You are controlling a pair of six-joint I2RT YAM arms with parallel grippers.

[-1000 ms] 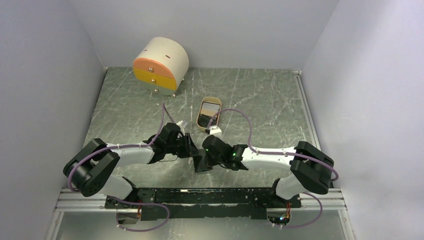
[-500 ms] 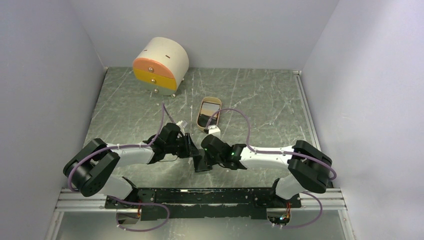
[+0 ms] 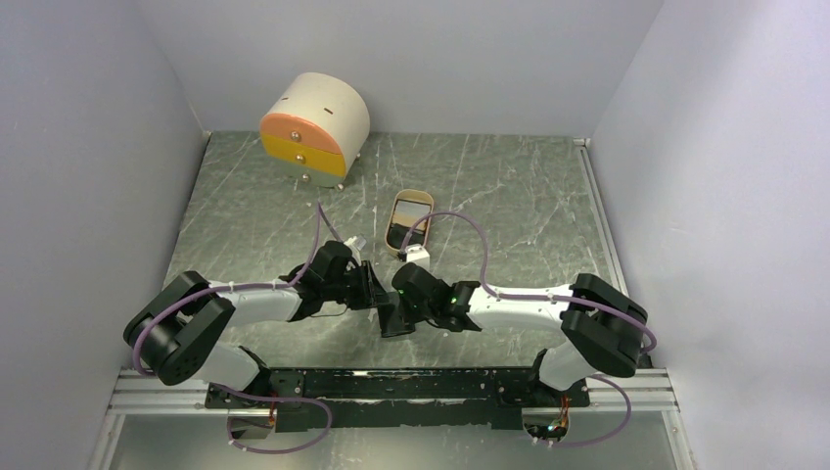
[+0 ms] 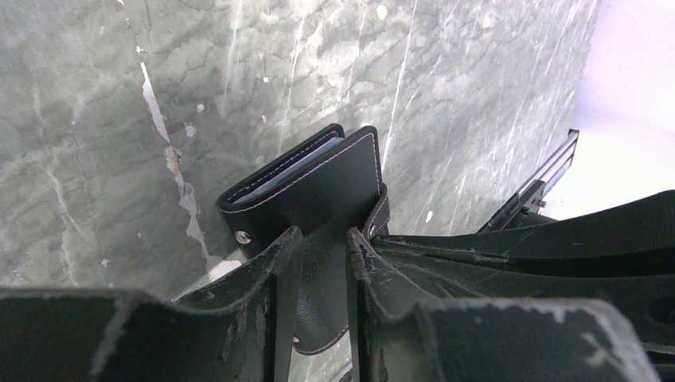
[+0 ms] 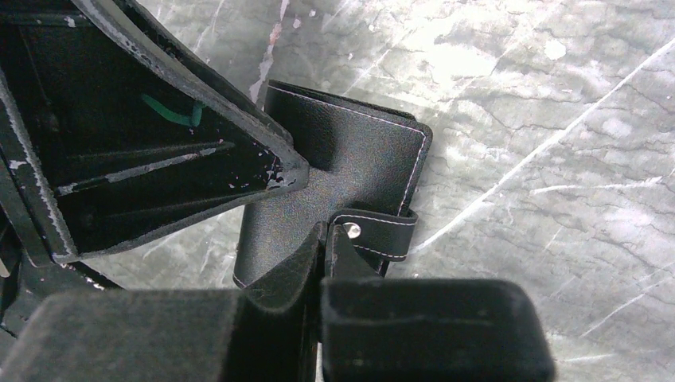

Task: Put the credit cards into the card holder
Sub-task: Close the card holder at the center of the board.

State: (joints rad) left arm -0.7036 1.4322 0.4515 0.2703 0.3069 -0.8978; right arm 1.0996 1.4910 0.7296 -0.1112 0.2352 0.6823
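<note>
- Tabletop point(image 3: 529, 196): green marbled sheet. Only the top view takes in all of it, with both arms reaching inward and meeting near the middle of the near edge.
- Drawer box point(image 3: 313, 127): cream, with orange and yellow fronts, at the far left corner. Top view only.
- Left gripper point(image 4: 317, 243): part open, both fingertips at the same face of the holder point(image 4: 318, 179), its cover showing between them. Its own camera shows this; from the top the fingertips are hidden under the wrists.
- Right gripper point(image 5: 322, 239): tips pressed together at the end of the tab point(image 5: 386, 235). I cannot tell whether the tab is pinched between them.
- Tray point(image 3: 412, 193): tan oval with a dark inside, just beyond the grippers toward mid-tabletop. Top view only; its contents are too small to tell.
- Holder: between the two grippers, close to the near edge at mid-width. I cannot tell whether it is resting or lifted. The left wrist view shows white stitching and a pale blue-grey layer between the covers; card or lining, unclear. The right wrist view shows the outer cover only.
- Snap point(image 5: 351, 231): silver, on the tab, right beside the right fingertips.
- Green mark on the left gripper's inner side, seen from the right wrist; not readable.
</note>
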